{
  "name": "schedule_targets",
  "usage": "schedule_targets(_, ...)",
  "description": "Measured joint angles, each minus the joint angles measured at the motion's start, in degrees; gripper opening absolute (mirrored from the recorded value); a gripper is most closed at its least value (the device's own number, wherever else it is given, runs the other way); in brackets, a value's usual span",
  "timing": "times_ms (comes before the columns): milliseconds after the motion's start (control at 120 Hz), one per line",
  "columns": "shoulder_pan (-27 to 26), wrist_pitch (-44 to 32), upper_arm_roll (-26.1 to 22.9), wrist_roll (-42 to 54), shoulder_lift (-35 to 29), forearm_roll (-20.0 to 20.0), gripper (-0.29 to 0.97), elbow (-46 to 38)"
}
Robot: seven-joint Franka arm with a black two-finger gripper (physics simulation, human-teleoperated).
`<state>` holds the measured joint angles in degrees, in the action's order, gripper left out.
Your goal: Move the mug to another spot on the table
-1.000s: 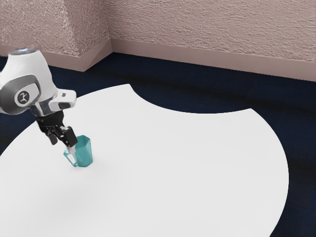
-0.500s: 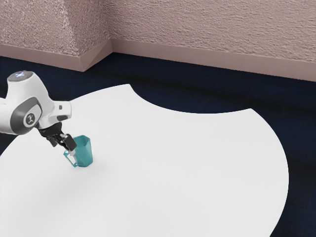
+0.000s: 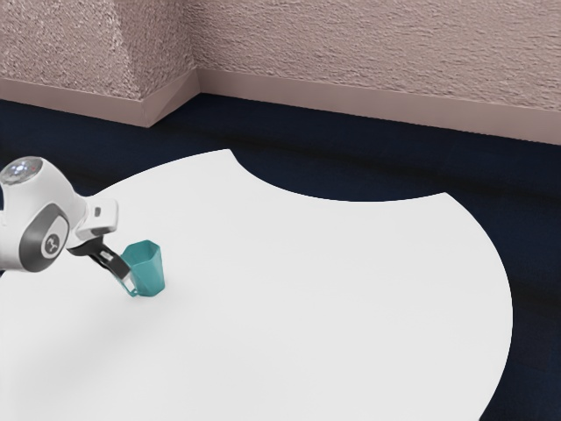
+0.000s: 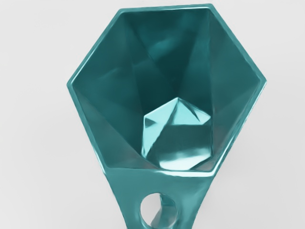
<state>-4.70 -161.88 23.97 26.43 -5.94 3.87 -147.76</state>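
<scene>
Exterior view: white arm [image 3: 39,232] is reaching in low from the exterior view's left, and the black gripper [image 3: 114,263] is sitting right at the handle side of the teal mug [image 3: 147,267], touching it or just beside it, cannot tell which. The grip is also unclear: cannot tell how far the gripper is open or whether it is holding anything. The mug is standing upright on the white table [image 3: 333,289], near the table's edge at the exterior view's left, with its handle [image 3: 129,282] pointing toward the arm. Dark blue floor [image 3: 368,167] and a pinkish textured wall [image 3: 351,44] are showing behind the table. Wrist view: the camera is looking straight down into the mug [image 4: 167,95], with its six-sided rim and faceted inside showing, nothing in it. The handle [image 4: 157,210] with its round hole is lying closest to the hand. The white table [image 4: 33,143] is showing around the mug.
</scene>
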Motion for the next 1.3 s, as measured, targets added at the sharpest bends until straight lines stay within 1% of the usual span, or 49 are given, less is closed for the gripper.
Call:
schedule_targets(158, 0.6, -1.1, 0.0, 2.1, 1.6, -9.4, 0.68, 0.0)
schedule_targets(233, 1.1, -1.2, 0.0, 3.0, 2.4, -11.8, 0.67, 0.0)
schedule_targets(400, 1.3, -1.4, -0.1, 5.5, 3.3, -15.1, 0.67, 0.1)
schedule_targets(500, 1.1, -1.4, -0.1, 8.7, 3.8, -21.2, 0.66, 0.4)
schedule_targets(567, 1.2, -1.3, -0.3, 11.1, 3.9, -23.9, 0.65, 0.6)
schedule_targets(692, 1.5, -0.7, -0.7, 15.8, 4.3, -26.3, 0.65, 1.2)
schedule_targets(933, 2.2, 0.9, -2.3, 24.3, 5.9, -27.5, 0.64, 2.5)
schedule_targets(983, 2.1, 1.0, -2.5, 25.7, 6.5, -28.3, 0.64, 3.1)
schedule_targets(1033, 1.9, 1.1, -2.5, 27.0, 6.9, -30.0, 0.64, 3.5)
schedule_targets(1183, 0.8, 1.4, -2.6, 30.3, 7.4, -36.9, 0.63, 3.8)
schedule_targets(1300, 0.9, 1.5, -3.4, 32.3, 7.9, -40.6, 0.62, 3.8)
